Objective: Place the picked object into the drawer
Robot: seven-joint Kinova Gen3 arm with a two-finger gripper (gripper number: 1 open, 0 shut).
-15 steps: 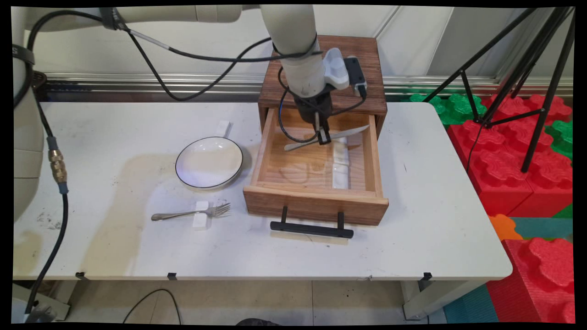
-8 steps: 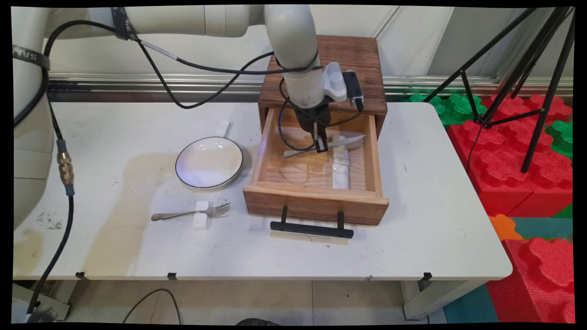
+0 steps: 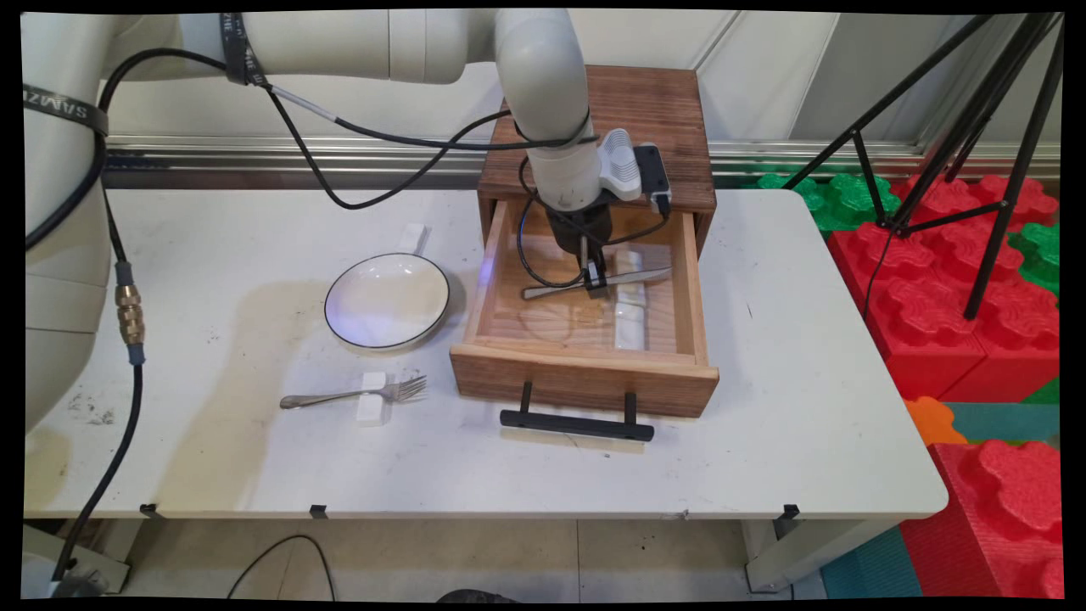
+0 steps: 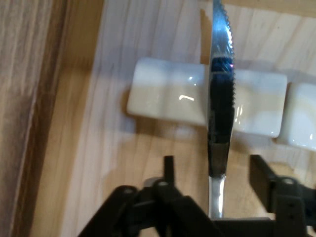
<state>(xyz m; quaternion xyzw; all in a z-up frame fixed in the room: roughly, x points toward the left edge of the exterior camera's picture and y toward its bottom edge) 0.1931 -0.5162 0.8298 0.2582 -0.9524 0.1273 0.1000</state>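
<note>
white table (image 3: pixel 764 441); gripper (image 3: pixel 595 278) open around knife (image 3: pixel 645 276) over white rest (image 4: pixel 168 96) in drawer (image 3: pixel 585 373)

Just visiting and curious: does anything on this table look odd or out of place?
Nothing spilled or broken. A yellowish stain marks the table left of the plate. The wooden drawer stands open; inside, a knife lies across a white block, between the fingers of the open end effector.
</note>
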